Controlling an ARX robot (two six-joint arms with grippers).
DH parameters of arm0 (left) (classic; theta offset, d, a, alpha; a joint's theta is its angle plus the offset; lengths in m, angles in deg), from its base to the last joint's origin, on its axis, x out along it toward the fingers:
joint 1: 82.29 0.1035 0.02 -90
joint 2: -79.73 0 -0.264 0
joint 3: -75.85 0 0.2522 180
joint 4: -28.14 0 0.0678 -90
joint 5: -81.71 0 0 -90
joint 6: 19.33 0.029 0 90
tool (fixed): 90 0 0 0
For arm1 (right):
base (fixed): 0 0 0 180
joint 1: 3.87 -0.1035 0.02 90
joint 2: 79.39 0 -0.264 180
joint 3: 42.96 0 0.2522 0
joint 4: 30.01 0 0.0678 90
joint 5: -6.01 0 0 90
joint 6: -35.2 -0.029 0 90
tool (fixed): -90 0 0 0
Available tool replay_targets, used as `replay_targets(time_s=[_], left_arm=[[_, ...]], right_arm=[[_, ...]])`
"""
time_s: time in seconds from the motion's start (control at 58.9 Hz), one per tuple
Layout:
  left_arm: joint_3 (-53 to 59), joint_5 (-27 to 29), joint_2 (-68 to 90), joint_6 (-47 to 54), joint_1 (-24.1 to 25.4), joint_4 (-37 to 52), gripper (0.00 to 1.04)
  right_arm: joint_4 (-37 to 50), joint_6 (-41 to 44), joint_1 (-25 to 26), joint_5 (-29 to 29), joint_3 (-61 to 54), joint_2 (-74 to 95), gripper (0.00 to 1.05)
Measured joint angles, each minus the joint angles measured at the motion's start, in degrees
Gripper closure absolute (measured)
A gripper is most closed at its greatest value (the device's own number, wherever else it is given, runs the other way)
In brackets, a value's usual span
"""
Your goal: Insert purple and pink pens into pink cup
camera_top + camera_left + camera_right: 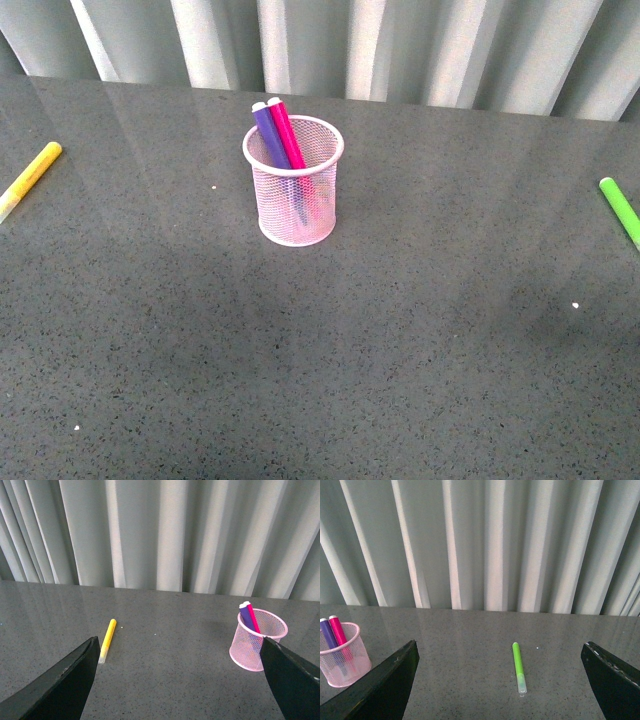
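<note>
The pink cup (294, 190) stands upright on the grey table, a little left of centre in the front view. The purple pen (269, 130) and the pink pen (284, 128) both stand inside it, leaning side by side against the far rim with their tips sticking out. Seen from the left wrist, the cup (256, 642) holds the same two pens and lies close to one finger of my open left gripper (182, 680), which holds nothing. My right gripper (502, 680) is open and empty; the cup (344, 657) sits off beyond one of its fingers. Neither arm shows in the front view.
A yellow marker (28, 179) lies at the table's left edge, also seen as the yellow marker (107, 640) from the left wrist. A lime-green marker (621, 209) lies at the right edge, shown as the green marker (519, 666) between the right fingers. Pleated grey curtain (330, 40) behind.
</note>
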Motion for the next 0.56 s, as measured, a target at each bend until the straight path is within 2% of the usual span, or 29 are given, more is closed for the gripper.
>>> replay_targets(time_s=[0.56], left_arm=[[0.0,0.0,0.0,0.0,0.0,0.0,0.07]], right_arm=[[0.0,0.0,0.0,0.0,0.0,0.0,0.07]])
